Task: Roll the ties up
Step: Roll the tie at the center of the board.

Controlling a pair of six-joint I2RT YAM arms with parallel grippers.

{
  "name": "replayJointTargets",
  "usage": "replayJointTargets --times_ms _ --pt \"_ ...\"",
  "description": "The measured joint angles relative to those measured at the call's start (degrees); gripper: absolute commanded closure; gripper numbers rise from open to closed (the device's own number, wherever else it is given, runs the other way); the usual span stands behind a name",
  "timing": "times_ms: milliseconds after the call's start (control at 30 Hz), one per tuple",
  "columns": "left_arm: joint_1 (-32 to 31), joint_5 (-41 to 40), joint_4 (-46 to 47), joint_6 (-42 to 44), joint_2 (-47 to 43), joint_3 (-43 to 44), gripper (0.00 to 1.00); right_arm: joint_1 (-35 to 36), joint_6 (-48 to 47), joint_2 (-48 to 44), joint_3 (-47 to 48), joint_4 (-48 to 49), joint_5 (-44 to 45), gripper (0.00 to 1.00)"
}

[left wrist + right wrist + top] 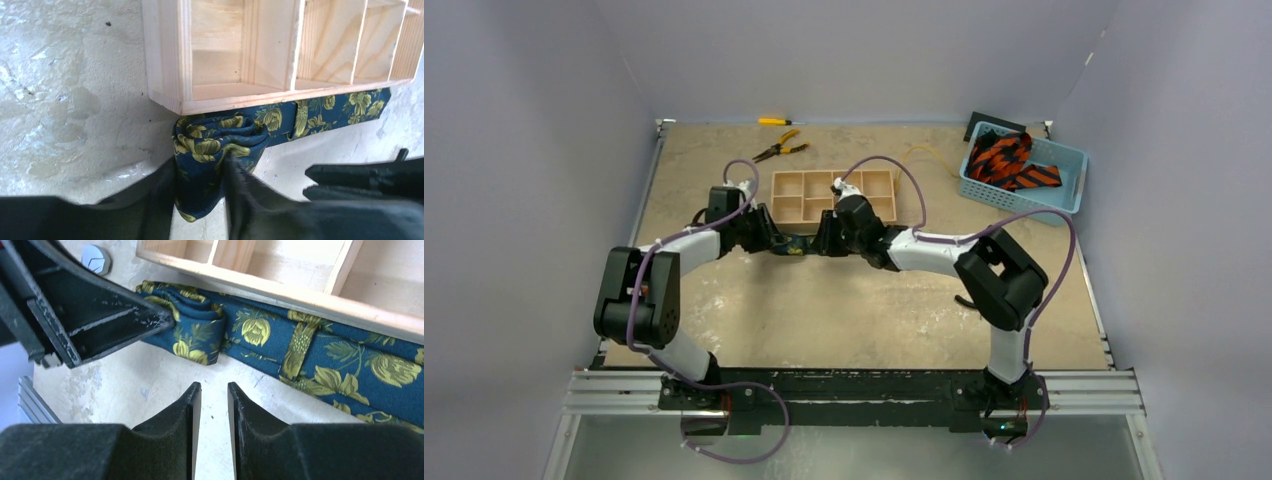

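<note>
The navy tie (799, 246) with gold-yellow flowers lies along the front wall of the wooden tray (834, 219). Its left end is rolled up (215, 137); the rest lies flat to the right (340, 107). My left gripper (200, 172) is partly open at the roll, one finger on each side. My right gripper (214, 386) hovers over bare table just in front of the flat part (350, 360), jaws a narrow gap apart and empty. The roll (195, 335) and the left gripper (100, 315) show in the right wrist view. Orange-red striped ties (1009, 160) lie in the blue basket (1019, 195).
The wooden tray (225, 97) has several empty compartments and stands right behind the tie. Pliers (779, 150) and a yellow screwdriver (774, 121) lie at the back. A thin yellow cord (929, 160) lies between tray and basket. Grey walls enclose the table.
</note>
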Motion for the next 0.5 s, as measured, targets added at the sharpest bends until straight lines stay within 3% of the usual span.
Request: replayJointTargets --times_ms 100,167,267,367,400,500 --pt "-0.2 -1.2 -1.3 -1.2 -0.1 0.6 0.39 0.9 -1.2 -2.5 -2.7 1.4 1.3 0.71" --pt "-0.3 -2.2 -2.7 -1.8 -0.9 0.6 0.19 1.2 -1.6 -2.9 -3.7 1.7 2.1 0.71" --pt "-0.5 -3.8 -5.7 -1.8 -4.3 0.6 0.16 1.4 -2.3 -3.0 -4.0 1.5 3.5 0.71" --pt "-0.5 -5.5 -8.3 -1.5 -10.3 0.6 0.29 1.4 -2.5 -3.2 -3.7 0.9 4.6 0.72" --pt "-0.5 -5.9 -9.0 -1.3 -12.8 0.5 0.38 1.4 -2.6 -3.2 -3.3 0.6 4.9 0.72" --pt "-0.5 -6.8 -9.7 -1.2 -21.1 -1.4 0.87 1.2 -2.4 -3.2 -1.7 -0.3 5.7 0.73"
